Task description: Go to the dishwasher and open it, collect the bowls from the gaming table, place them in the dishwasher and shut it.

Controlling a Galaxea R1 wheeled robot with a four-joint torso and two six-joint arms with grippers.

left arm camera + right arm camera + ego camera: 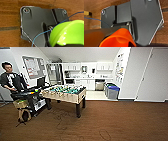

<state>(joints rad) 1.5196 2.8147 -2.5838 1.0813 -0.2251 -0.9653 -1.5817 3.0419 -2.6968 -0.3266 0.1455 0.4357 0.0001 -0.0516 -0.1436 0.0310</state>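
**Two bowls at the wrists, dishwasher across the room**

The green bowl point(68, 33) sits large in the left wrist view, glossy lime, its rounded wall turned to the camera, close against the robot's dark plate above a brown wood-grain floor point(10, 15). A thin blue cable point(41, 33) crosses in front of the plate. The orange bowl point(119, 38) sits likewise close in the right wrist view, its rim and inner wall toward the camera, with the same floor behind. In neither wrist view can the jaws be made out, so it cannot be told whether they are spread, pressed together, or pinching a bowl.

In the head view the dishwasher point(99, 85) stands well apart at the far end of the room, a grey steel front set into a run of white kitchen cabinets point(87, 84); its door appears shut. Just beside it, toward the right wall, stand grey bins point(112, 91), the nearest with a blue lid.

The gaming table point(65, 93), with green field and pale side walls on dark legs, stands in the middle distance, left of centre. Small coloured items lie on its field; what they are cannot be told. To its left a person point(11, 78) in dark clothing leans over a cluttered cart point(27, 98), below a notice board point(34, 67) on the wall.
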